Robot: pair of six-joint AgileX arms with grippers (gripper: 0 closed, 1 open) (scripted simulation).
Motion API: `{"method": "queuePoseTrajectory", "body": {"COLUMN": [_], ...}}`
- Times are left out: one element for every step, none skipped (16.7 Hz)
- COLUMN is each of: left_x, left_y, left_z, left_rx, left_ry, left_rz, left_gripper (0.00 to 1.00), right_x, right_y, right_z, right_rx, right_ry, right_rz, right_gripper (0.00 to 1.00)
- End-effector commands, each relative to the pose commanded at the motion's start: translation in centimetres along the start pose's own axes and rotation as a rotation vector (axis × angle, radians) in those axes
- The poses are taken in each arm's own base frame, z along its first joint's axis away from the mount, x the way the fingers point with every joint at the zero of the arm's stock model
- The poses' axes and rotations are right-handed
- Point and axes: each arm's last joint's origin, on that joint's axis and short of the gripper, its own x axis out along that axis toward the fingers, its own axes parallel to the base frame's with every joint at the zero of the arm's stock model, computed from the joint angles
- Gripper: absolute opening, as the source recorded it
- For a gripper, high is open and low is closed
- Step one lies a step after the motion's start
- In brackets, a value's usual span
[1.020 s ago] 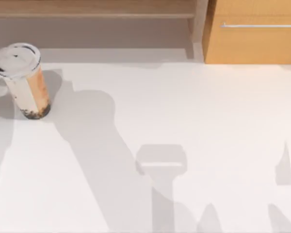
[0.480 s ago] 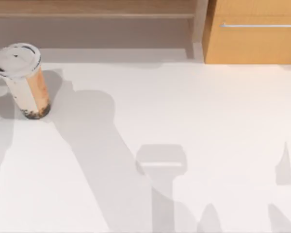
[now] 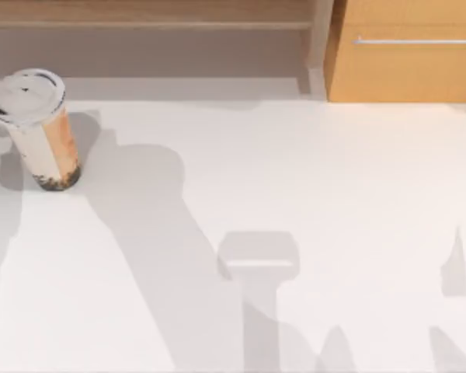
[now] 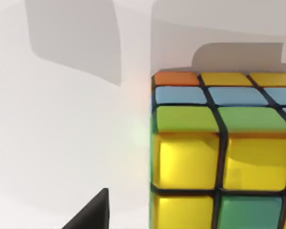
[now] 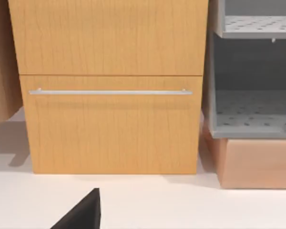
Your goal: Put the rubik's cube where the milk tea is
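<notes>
The milk tea [image 3: 39, 128], a tall clear cup with a white domed lid, creamy white and orange-brown drink and dark pearls at its base, stands upright on the white table [image 3: 311, 194], far to the left of the wooden drawer cabinet [image 3: 408, 54]. The rubik's cube [image 4: 224, 152] looms close in the left wrist view, showing yellow, green, blue and orange tiles; one dark fingertip [image 4: 93, 214] of the left pincer shows beside it, apart from it, and whether that pincer is spread or closed cannot be told. In the right wrist view a dark fingertip [image 5: 83, 212] points toward the cabinet's drawer front.
</notes>
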Motion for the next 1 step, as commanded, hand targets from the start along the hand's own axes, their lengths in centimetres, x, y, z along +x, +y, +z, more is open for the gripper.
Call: {"method": "queuePoseTrajectory", "body": {"left_x": [0.00], "left_y": [0.00], "left_z": [0.00], "left_rx": [0.000], "left_ry": [0.000], "left_rz": [0.000], "left_gripper": [1.00], "right_x": [0.00], "right_y": [0.00], "right_z": [0.00], "right_rx": [0.000], "right_ry": [0.000], "right_rz": [0.000], "right_gripper": [1.00]}}
